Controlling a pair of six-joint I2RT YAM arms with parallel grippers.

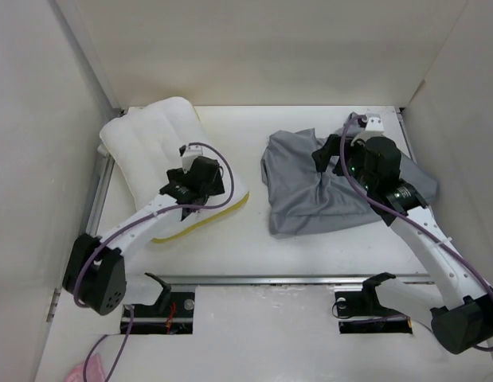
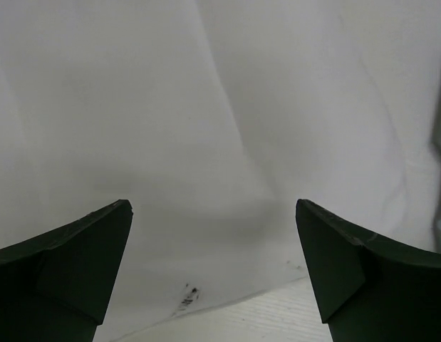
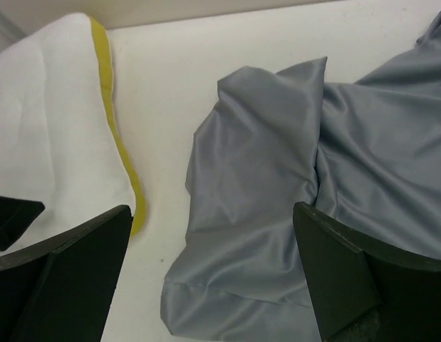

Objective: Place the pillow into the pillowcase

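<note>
The white pillow (image 1: 150,139) with a yellow edge strip (image 1: 222,216) lies at the left of the table. My left gripper (image 1: 214,181) hovers over its near right part, open and empty. In the left wrist view the gripper (image 2: 213,206) shows wide-apart jaws over white surface only. The grey pillowcase (image 1: 302,187) lies crumpled at the right. My right gripper (image 1: 327,155) is above its middle, open and empty. The right wrist view shows this gripper (image 3: 212,208) over the pillowcase (image 3: 277,178), with the pillow (image 3: 49,121) to the left.
White walls (image 1: 39,159) enclose the table on the left, back and right. A metal rail (image 1: 270,279) runs along the front edge and another (image 1: 99,191) along the left side. A strip of bare table (image 1: 254,215) separates pillow and pillowcase.
</note>
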